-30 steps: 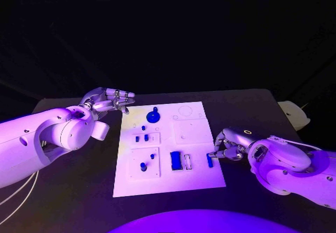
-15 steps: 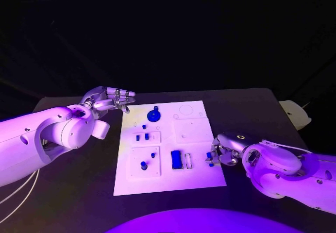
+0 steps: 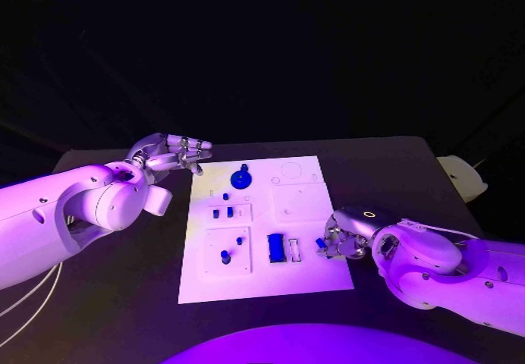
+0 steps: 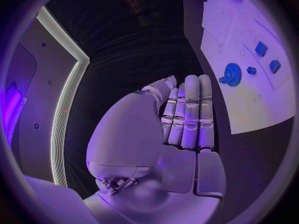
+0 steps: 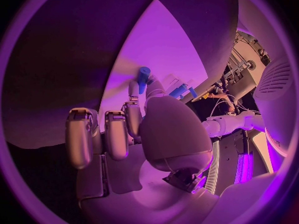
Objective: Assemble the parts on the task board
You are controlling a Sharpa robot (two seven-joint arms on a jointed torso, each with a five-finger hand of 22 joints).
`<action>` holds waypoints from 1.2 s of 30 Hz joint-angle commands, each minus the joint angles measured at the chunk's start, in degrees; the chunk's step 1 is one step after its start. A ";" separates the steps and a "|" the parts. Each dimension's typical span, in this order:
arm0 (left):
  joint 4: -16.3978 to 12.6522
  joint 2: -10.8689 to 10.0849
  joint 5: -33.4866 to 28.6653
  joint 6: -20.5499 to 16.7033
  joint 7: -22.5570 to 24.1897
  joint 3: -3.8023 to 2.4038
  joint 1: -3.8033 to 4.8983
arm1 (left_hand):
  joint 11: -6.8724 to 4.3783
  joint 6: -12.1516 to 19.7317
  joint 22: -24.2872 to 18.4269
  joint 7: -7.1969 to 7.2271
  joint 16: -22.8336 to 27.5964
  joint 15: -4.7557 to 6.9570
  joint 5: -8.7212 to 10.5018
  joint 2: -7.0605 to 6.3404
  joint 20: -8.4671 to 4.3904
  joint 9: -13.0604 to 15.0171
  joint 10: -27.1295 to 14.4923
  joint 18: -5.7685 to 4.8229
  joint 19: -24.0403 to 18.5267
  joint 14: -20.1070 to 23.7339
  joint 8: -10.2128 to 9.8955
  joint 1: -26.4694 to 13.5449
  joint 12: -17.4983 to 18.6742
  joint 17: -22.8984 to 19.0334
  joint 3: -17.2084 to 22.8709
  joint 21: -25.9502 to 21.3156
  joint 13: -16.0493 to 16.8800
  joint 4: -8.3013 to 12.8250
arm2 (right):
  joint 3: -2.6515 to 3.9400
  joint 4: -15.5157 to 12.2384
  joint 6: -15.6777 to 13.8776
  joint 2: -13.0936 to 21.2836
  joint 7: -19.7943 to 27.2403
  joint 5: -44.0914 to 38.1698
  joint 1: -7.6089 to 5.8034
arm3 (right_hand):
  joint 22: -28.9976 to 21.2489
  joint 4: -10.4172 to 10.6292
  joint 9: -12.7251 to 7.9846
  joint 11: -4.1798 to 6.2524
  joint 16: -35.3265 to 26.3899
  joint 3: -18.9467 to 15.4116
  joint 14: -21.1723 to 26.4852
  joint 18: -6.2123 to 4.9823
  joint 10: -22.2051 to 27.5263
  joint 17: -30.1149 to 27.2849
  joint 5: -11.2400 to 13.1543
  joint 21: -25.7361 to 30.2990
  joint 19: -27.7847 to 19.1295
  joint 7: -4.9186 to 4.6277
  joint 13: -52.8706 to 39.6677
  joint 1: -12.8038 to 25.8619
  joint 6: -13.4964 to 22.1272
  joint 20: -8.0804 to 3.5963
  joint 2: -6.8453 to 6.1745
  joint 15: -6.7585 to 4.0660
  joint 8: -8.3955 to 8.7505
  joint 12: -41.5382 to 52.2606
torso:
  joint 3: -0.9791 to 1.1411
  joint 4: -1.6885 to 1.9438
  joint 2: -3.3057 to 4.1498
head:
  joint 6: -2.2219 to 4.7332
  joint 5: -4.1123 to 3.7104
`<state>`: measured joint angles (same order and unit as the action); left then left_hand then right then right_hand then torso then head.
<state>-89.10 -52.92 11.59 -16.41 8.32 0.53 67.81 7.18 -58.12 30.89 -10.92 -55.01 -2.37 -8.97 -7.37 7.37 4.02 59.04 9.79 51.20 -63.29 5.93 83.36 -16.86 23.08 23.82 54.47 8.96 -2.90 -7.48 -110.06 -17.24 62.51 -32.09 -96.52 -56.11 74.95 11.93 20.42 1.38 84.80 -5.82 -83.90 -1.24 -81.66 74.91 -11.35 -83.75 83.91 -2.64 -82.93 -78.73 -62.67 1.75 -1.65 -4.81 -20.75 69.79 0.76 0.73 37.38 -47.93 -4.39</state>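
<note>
Right hand (image 3: 348, 241), pinching a blue peg (image 3: 323, 244), has moved inward over the board (image 3: 266, 284) edge — insertion likely next.

Violet light floods a dim scene, the background black, with wrist views bulging at their rims.

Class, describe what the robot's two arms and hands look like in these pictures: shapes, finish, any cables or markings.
Both arms are smooth, rounded white shells. The left hand and right hand are silver, with segmented fingers. The right hand's back carries a small ring mark; thin pale cables hang beside the left arm.
</note>
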 commanded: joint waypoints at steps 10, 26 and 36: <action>-0.14 -0.04 0.14 0.95 0.14 -0.03 0.02 | -0.15 0.46 -0.09 -0.06 -0.04 -0.18 -0.02 0.10 0.45 -0.01 -0.38 0.78 -0.08 0.31 0.24 -0.30 -0.13 -0.07 -0.21 -0.38 0.09 -0.19 | -0.60 1.26 5.38 -0.85 -0.95 -5.31 0.91 | 13.28 -4.15 -1.08 0.55 0.20 6.36 -4.34 -0.10 -0.09 6.75 -0.79 0.05 3.45 0.46 7.63 -7.94 -0.36 -0.55 2.31 -0.47 1.69 -1.02 | -0.04 0.04 -0.02 | 0.22 -0.13; -0.27 -0.14 0.14 0.90 0.12 -0.02 0.02 | -0.15 0.54 -0.11 -0.05 -0.05 -0.17 -0.03 0.11 0.45 -0.02 -0.49 0.79 -0.08 0.33 0.23 -0.22 -0.19 -0.07 -0.19 -0.41 0.09 -0.14 | -0.56 -0.28 -0.21 -0.54 -1.15 -3.53 0.88 | 13.36 -2.09 -1.18 0.31 0.16 13.08 -4.37 -0.05 -0.19 6.82 -6.46 -0.23 3.59 0.11 7.81 -3.37 -0.26 -0.30 0.29 -0.23 2.83 -1.53 | -0.01 0.01 -0.04 | 0.54 0.00; -0.29 -0.08 0.14 0.96 0.12 -0.02 0.01 | -0.15 0.54 -0.11 -0.05 -0.05 -0.17 -0.03 0.11 0.45 -0.02 -0.49 0.79 -0.08 0.33 0.23 -0.22 -0.19 -0.07 -0.19 -0.41 0.09 -0.14 | -0.45 -3.08 -11.32 -0.90 -0.54 3.44 -0.39 | 13.57 -1.29 -0.94 0.32 0.33 15.44 -4.44 0.11 -0.47 7.12 -6.86 -0.97 3.92 0.15 7.56 -1.64 -0.53 -0.30 -1.08 -0.26 2.83 -1.22 | -0.02 0.10 0.03 | 0.63 -0.12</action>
<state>-89.22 -53.08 11.59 -16.37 8.19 0.54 67.81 6.97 -58.11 30.84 -10.92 -55.01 -2.37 -8.97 -7.38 7.37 4.02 58.83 9.79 51.20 -63.29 5.93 83.37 -16.86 23.09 23.82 54.27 8.96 -2.90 -7.94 -112.85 -22.87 61.79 -32.14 -97.22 -56.44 74.92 10.68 18.90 1.50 84.79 9.26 -84.04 -1.24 -81.74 74.91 -17.98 -84.44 84.13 -2.71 -81.97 -80.31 -62.59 1.53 -3.23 -5.14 -17.54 68.39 0.76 0.76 37.38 -47.31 -4.47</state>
